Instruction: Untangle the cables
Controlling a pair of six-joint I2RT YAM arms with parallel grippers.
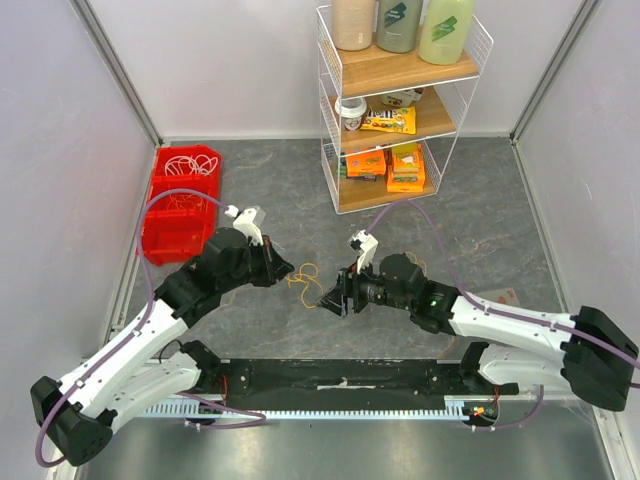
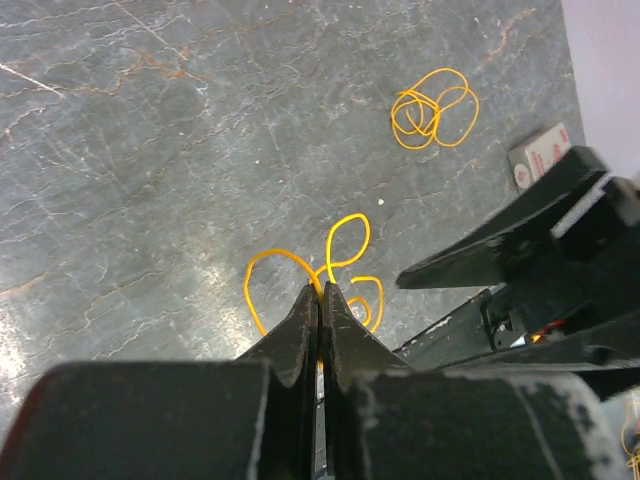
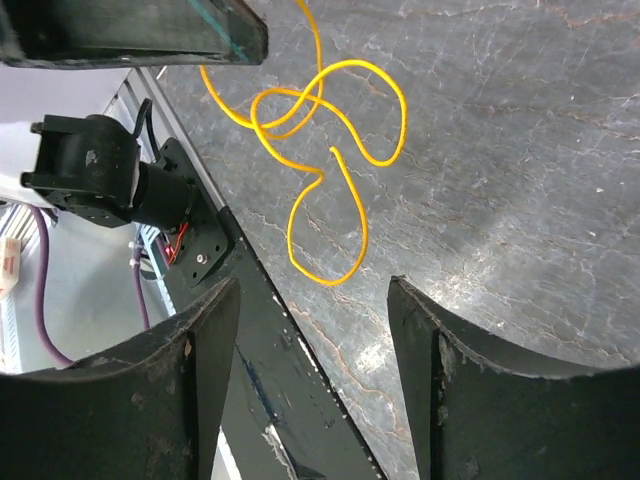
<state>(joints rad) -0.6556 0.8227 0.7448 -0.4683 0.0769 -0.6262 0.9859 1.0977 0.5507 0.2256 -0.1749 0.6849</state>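
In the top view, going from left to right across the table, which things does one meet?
red bins → left claw → yellow cable → right claw → small card

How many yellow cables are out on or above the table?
2: one yellow cable pinched in the left gripper between the arms; a second coil beside the right arm. Others may hide under arms.

- A cable (image 1: 303, 278) hangs from the left gripper above the table (image 1: 480, 200), with that gripper (image 1: 288, 270) at its nine o'clock and the right gripper (image 1: 328, 300) at its four o'clock.
- A bin (image 1: 165, 240) holding coiled cables (image 1: 190, 163) sits at the table's ten o'clock.
- A wire rack (image 1: 400, 100) stands at twelve.
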